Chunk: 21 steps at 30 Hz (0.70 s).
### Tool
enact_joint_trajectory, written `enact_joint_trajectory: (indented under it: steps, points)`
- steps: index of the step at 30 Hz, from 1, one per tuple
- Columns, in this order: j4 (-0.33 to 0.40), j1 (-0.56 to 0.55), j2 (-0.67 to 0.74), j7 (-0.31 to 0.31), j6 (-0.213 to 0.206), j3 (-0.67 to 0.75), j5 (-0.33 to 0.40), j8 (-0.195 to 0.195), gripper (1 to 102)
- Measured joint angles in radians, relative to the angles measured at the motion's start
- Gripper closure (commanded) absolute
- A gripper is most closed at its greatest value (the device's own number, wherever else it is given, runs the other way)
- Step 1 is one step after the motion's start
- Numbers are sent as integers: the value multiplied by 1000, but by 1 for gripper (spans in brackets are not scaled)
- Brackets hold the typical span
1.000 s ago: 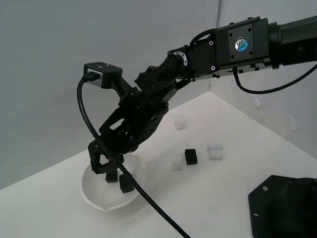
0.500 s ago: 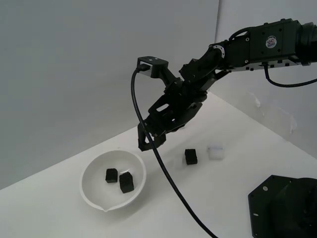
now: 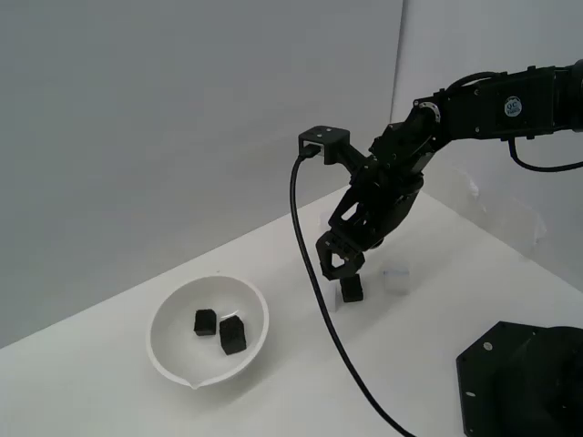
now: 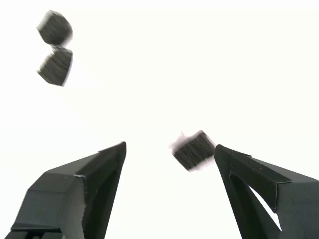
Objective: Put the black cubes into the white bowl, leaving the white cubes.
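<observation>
Fingers (image 4: 169, 152) spread wide, empty, hanging just above the third black cube (image 3: 352, 289) on the desk (image 3: 419, 364). Wrist view: that cube (image 4: 194, 149) lies between the tips, much nearer one finger (image 4: 254, 184) than the other. Two black cubes (image 3: 219, 330) lie in the white bowl (image 3: 168, 355). One white cube (image 3: 395, 279) sits just beside the black one.
</observation>
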<state>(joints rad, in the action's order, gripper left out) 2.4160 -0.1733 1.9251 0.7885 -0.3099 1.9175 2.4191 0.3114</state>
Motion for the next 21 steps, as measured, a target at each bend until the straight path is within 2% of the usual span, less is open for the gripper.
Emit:
enact_joint_trajectory:
  steps: [10,16,21]
  points:
    - [52,-2,3,0,78,5,52,0,3]
    - [54,-2,-9,-5,127,-8,54,0,3]
    - [57,0,-38,-23,133,-40,55,18,3]
